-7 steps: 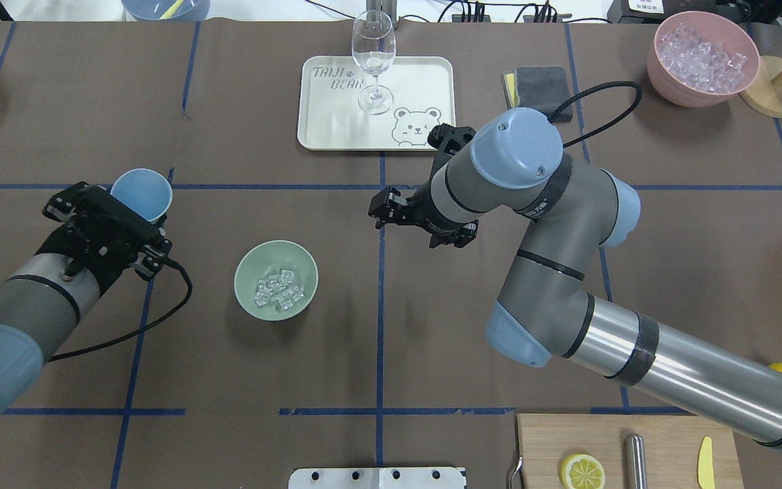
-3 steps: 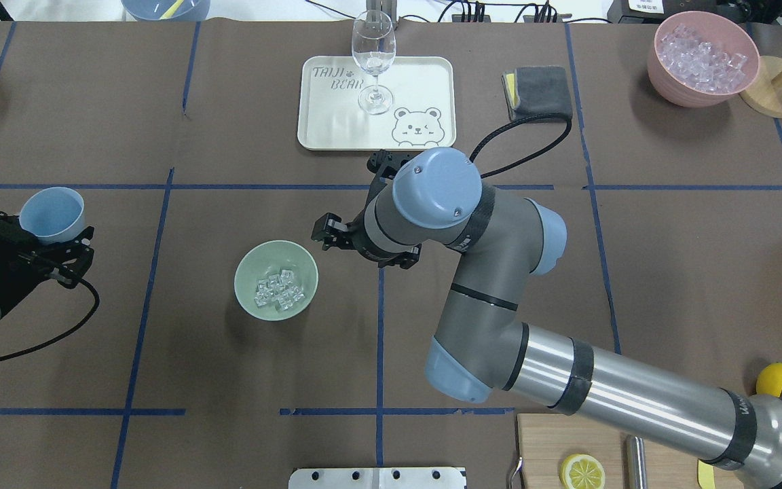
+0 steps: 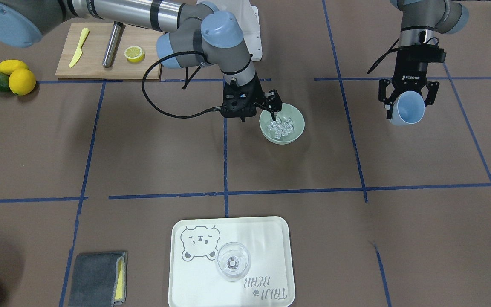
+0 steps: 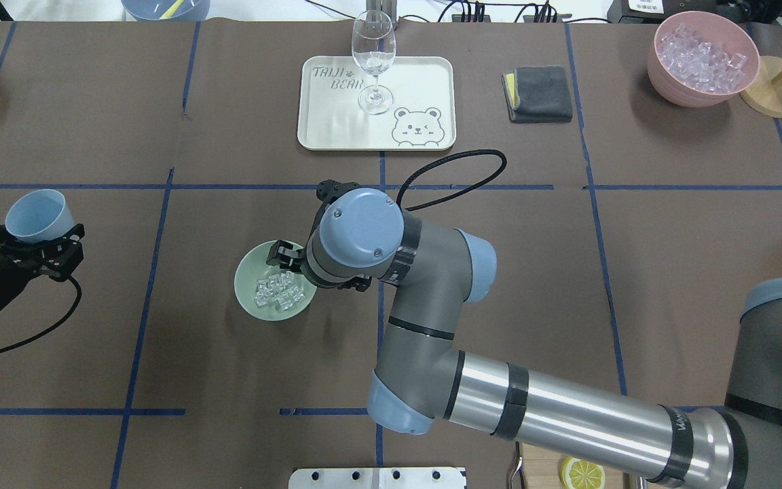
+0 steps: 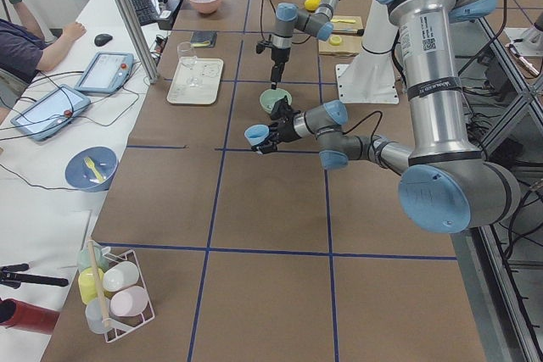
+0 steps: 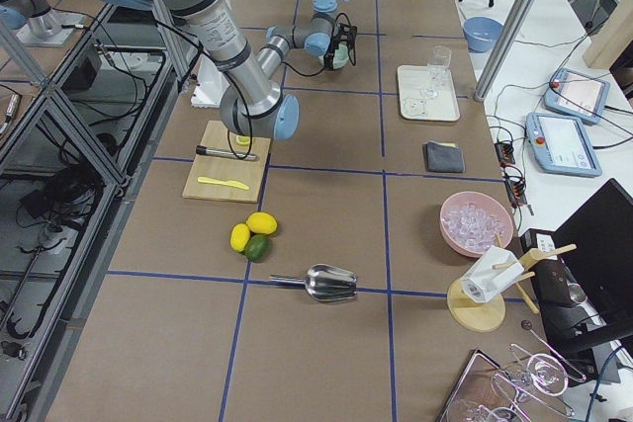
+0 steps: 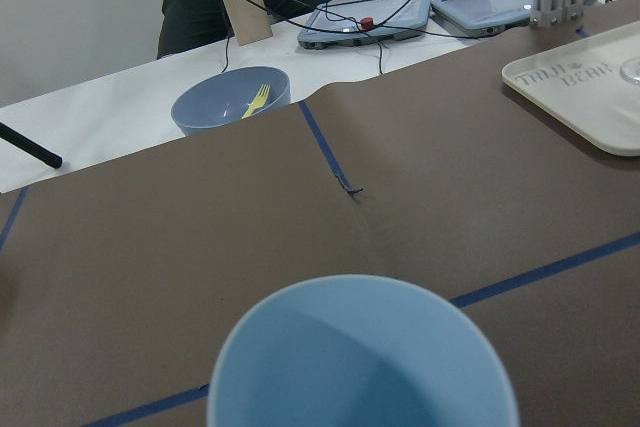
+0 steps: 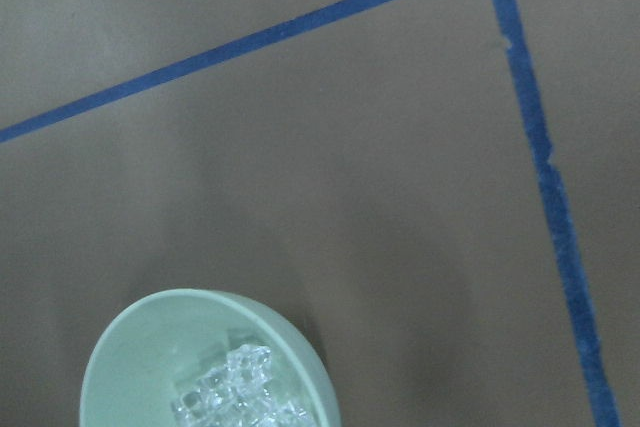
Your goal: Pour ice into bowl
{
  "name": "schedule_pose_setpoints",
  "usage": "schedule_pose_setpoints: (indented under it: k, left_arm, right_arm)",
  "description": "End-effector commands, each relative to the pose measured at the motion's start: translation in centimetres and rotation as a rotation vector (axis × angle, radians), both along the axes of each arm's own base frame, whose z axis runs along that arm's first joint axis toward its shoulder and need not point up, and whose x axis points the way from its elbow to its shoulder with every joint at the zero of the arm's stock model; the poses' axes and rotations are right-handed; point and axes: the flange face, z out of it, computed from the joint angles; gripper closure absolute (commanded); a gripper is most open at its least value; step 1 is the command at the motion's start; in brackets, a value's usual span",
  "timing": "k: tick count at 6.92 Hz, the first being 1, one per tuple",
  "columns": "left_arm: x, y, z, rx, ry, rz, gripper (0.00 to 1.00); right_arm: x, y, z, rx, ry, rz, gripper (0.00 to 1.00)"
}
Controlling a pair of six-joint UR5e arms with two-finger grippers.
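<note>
right gripper (image 3: 273, 104): fingers were spread and held nothing. The tips hung over the rim of the bowl (image 3: 296, 128), on the side facing the arm. Whether a tip touched the rim could not be told.
bowl: stood upright on the table (image 3: 143, 162), directly under and just beyond the right fingertips.
ice (image 3: 281, 125): lay heaped in the bottom of the bowl, below the fingertips and just past them. No cube was seen on the table around it.
stage: the pour itself was judged done. The step in hand appeared to be the right gripper taking the bowl by its rim.
method advised: bring the fingers straight down, one inside the wall and one outside. Keep the inner finger above the heap so that no cube is wedged or flicked out. Close slowly, since a sideways push on the round wall could slide or tip the bowl. Keep any lift level.
left gripper (image 3: 408, 101): was well apart from the right gripper, out to the robot's left, with its fingers pressed against the cup (image 3: 412, 112) from both sides.
cup: blue, with its mouth roughly upward. No ice was seen in the part of its inside that showed.
tray (image 4: 337, 129) and glass (image 4: 373, 51): were farther off, beyond the right gripper on the side away from the robot, and judged to be out of the way.
</note>
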Motion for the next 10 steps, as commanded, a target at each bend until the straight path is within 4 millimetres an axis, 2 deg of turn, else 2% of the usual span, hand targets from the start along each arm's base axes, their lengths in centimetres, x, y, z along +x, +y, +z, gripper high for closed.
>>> schedule_pose_setpoints:
  k: [1,2,3,4,6,8,10]
  left_arm:
    - [-0.3,-0.4,0.8,-0.068,0.090,-0.033,1.00]
    - [-0.7,-0.9,1.0,-0.116,0.133,-0.014,1.00]
    - [-0.5,-1.1,2.3,-0.131,0.116,-0.011,1.00]
    - [-0.8,-2.0,3.5,-0.138,0.096,-0.029,1.00]
    - [-1.0,-2.0,5.9,-0.139,0.106,-0.014,1.00]
    - [-1.3,-2.0,9.6,-0.133,0.117,-0.015,1.00]
    - [-2.1,-1.7,10.8,-0.132,0.117,-0.030,1.00]
  right_arm:
    - [-3.6,0.9,1.0,-0.004,0.056,-0.012,0.09]
    - [-3.6,0.8,1.0,-0.001,0.057,-0.012,0.57]
    - [-3.5,0.8,1.1,0.000,0.060,-0.014,0.92]
    - [-3.2,0.8,0.8,-0.001,0.059,-0.013,1.00]
    - [-1.9,0.2,0.4,0.000,0.045,-0.008,1.00]
    - [-1.5,0.2,0.8,0.005,0.048,-0.001,1.00]
    - [-0.3,-0.1,-0.7,0.013,0.015,0.001,1.00]
